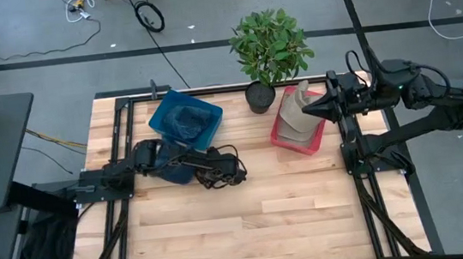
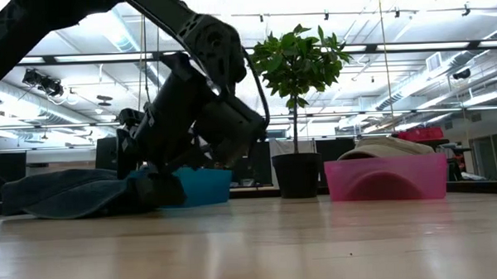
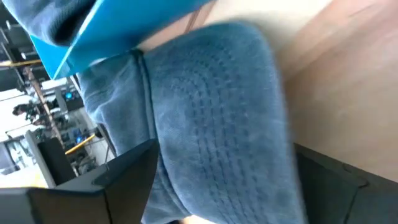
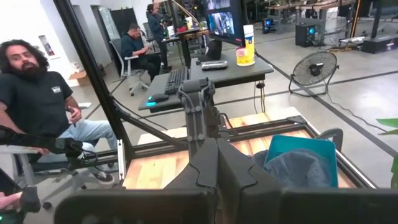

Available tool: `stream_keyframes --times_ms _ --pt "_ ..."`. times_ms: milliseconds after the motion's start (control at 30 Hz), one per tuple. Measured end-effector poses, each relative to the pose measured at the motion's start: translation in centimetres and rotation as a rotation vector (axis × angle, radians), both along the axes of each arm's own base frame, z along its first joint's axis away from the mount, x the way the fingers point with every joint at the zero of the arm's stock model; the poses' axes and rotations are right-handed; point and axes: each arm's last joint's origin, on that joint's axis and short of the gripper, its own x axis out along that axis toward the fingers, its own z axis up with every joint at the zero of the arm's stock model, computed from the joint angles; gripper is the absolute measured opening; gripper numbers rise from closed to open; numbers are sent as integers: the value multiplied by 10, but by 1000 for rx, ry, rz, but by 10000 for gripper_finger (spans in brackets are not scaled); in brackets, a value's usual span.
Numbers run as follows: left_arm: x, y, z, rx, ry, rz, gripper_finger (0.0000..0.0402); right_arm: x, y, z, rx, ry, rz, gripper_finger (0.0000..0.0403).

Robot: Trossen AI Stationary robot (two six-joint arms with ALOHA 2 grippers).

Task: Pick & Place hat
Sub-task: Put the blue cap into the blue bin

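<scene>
The step in hand looks like the pick: the left pincer is down on the wooden slatted worktop, at about nine o'clock from its middle, and the soft blue denim hat lies on the wood under it. In the left wrist view the stitched blue cloth fills the space between the two dark fingers, but the pincer is still wide open, only now closing on the hat. The low view shows the hat flat on the wood, not yet lifted.

Just beyond it, toward eleven o'clock, stands the blue plastic bin with more blue cloth inside, touching or nearly touching the hat. Farther on, at twelve o'clock, is the leafy green plant in a black pot, and at one o'clock the pink plastic bin holding a beige folded cap.

The right pincer waits at two o'clock beside the pink bin, its fingers pressed together and empty.

The next move calls for a clean lift clear of the wood, then a carry to one of the bins; which bin I cannot tell
</scene>
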Motion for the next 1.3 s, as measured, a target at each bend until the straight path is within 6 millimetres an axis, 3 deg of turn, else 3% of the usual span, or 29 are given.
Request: stream_keyframes --times_ms 133,233,500,1033,1300 --pt "-3 7 -3 -22 25 29 320 0 0 1 0 -10 -1 4" --pt "-3 8 -3 -33 33 21 275 0 0 2 -7 -20 -2 4" --pt "-6 1 3 -43 76 -44 25 0 -3 3 -12 -27 -26 4" --pt "-19 -54 70 35 -265 -96 11 0 -7 4 37 -43 -57 4" --pt "-35 -109 127 -5 -474 -272 11 0 -6 4 179 -42 -20 4"
